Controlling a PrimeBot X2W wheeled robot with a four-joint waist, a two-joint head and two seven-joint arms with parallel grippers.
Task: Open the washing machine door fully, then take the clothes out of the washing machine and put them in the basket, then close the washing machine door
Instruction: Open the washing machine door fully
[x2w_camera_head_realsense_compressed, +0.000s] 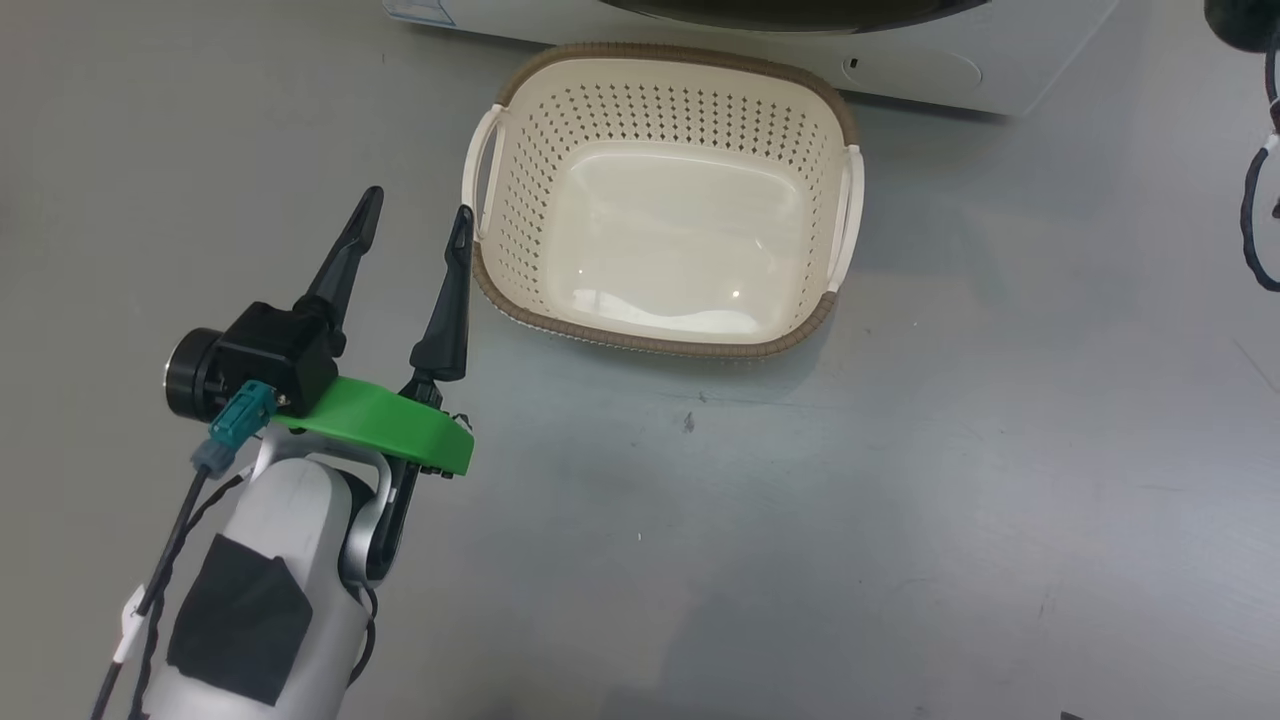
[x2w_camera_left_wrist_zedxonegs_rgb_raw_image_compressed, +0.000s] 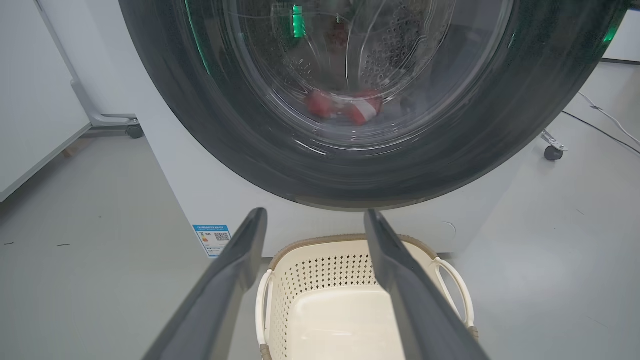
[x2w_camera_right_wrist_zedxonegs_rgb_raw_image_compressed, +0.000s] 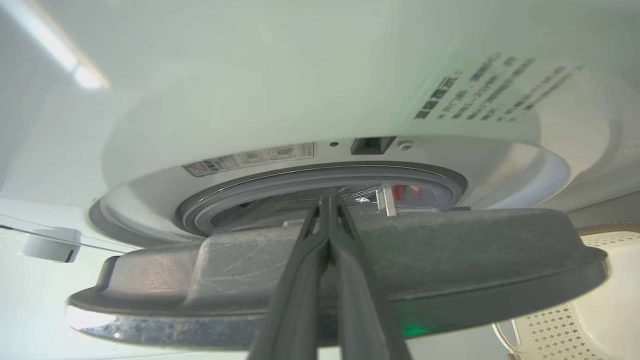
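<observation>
The cream basket (x2w_camera_head_realsense_compressed: 520, 200) stands empty on the floor in front of the white washing machine (x2w_camera_head_realsense_compressed: 960, 75). My left gripper (x2w_camera_head_realsense_compressed: 417, 205) hovers open just left of the basket, nothing between its fingers. In the left wrist view the washing machine door (x2w_camera_left_wrist_zedxonegs_rgb_raw_image_compressed: 250, 150) with its black rim looms above the basket (x2w_camera_left_wrist_zedxonegs_rgb_raw_image_compressed: 320, 270), and the red clothes (x2w_camera_left_wrist_zedxonegs_rgb_raw_image_compressed: 350, 105) show through its glass. In the right wrist view the door (x2w_camera_right_wrist_zedxonegs_rgb_raw_image_compressed: 450, 250) stands ajar from the grey drum seal (x2w_camera_right_wrist_zedxonegs_rgb_raw_image_compressed: 260, 187). My right gripper (x2w_camera_right_wrist_zedxonegs_rgb_raw_image_compressed: 327, 200) is shut, its tips reaching over the door's inner edge. A bit of red clothes (x2w_camera_right_wrist_zedxonegs_rgb_raw_image_compressed: 405, 191) shows in the gap.
Grey floor (x2w_camera_head_realsense_compressed: 900, 500) spreads around the basket. A blue label (x2w_camera_left_wrist_zedxonegs_rgb_raw_image_compressed: 212, 239) sits low on the machine's front. Caster wheels (x2w_camera_left_wrist_zedxonegs_rgb_raw_image_compressed: 134, 131) (x2w_camera_left_wrist_zedxonegs_rgb_raw_image_compressed: 551, 152) stand at both sides of the machine, and a cable (x2w_camera_left_wrist_zedxonegs_rgb_raw_image_compressed: 600, 130) runs along the floor on the right. A white panel (x2w_camera_left_wrist_zedxonegs_rgb_raw_image_compressed: 30, 125) stands at left.
</observation>
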